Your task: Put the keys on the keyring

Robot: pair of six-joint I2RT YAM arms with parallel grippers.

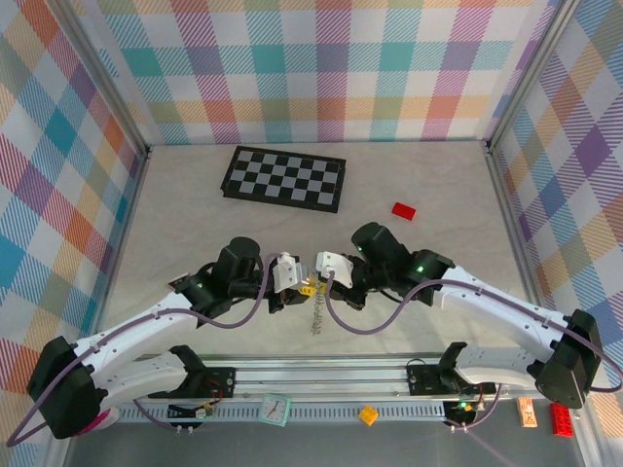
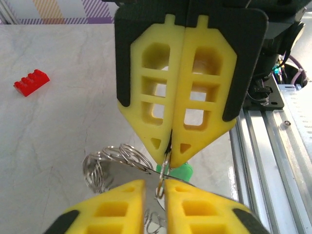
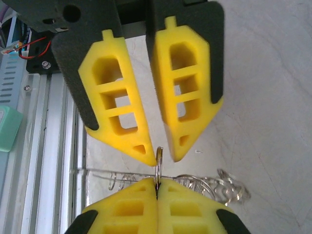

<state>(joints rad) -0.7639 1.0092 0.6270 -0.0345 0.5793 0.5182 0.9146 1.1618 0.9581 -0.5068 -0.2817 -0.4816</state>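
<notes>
While the thin grey metal wire keyring [image 3: 209, 185] sat at the near centre of the table [image 1: 195, 214], one loop was pinched in the fully closed right gripper [image 3: 157, 181]. The left gripper [image 3: 161, 155] stood narrowly parted around that loop, apparently not clamping it. If the left fingers closed off-centre, the floppy wire could twist free. The left wrist view showed a tiny key with a green plastic head [image 2: 182, 171] beside the fingertips. The right wrist view showed the gap between the left fingers plainly.
</notes>
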